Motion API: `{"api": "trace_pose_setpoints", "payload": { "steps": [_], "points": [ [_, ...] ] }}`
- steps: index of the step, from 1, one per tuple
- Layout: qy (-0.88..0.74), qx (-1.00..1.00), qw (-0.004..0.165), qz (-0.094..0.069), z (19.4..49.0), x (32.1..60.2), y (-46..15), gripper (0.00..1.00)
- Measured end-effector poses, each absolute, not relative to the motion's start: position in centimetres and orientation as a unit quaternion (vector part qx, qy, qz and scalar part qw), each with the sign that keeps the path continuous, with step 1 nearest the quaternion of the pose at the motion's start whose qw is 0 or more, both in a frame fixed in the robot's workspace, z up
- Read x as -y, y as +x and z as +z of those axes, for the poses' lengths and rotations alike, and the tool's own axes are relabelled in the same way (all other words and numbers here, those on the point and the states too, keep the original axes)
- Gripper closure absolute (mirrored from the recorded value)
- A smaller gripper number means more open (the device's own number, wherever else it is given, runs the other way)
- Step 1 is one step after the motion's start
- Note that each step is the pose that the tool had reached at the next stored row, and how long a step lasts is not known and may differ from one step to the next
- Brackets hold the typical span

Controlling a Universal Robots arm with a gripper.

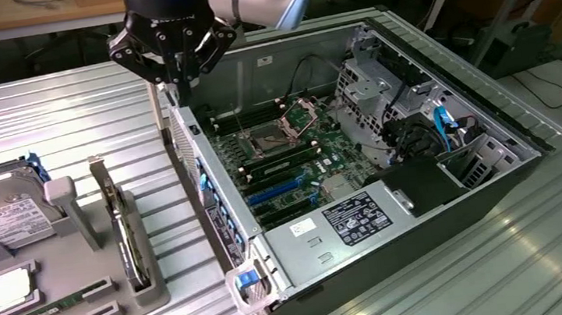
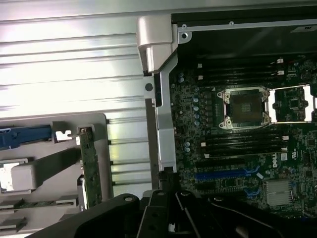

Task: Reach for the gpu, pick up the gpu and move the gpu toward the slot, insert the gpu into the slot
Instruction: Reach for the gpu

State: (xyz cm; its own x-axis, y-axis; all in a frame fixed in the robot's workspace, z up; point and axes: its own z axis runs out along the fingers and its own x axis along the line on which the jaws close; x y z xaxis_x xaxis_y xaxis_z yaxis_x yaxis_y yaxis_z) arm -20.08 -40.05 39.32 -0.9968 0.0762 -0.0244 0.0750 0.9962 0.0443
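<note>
On the exterior view's left, I see the gpu (image 1: 125,233) standing on edge in a grey holder (image 1: 65,286) on the desk (image 1: 68,125). It looks thin, stiff, light and fragile, so I'd grip its bare top edge. The gripper (image 1: 177,86) hangs over the case (image 1: 303,261) wall, jaws together and empty. The blue slot (image 1: 272,195) lies further right.

— How is the gpu (image 1: 121,221) found?
— It is seen stood on its long edge in a grey holder (image 1: 154,290), toward the edge of the desk (image 1: 68,125) at the exterior view's left. It is thin and dark, with its silver bracket raised at the far end, and it is untouched.
— And the slot (image 1: 272,194)?
— A long, narrow blue strip is seen lying flat on the green motherboard (image 1: 342,153). It is bare along its length, nearer the desk's middle and well apart from the card.
</note>
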Motion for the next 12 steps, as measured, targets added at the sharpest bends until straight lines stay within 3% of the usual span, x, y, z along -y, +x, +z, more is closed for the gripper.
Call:
{"api": "trace_pose_setpoints", "payload": {
  "steps": [12],
  "points": [
    [0.038,-0.999,0.013,0.022,39.3,40.1,-22.3,0.89]
  ]
}}
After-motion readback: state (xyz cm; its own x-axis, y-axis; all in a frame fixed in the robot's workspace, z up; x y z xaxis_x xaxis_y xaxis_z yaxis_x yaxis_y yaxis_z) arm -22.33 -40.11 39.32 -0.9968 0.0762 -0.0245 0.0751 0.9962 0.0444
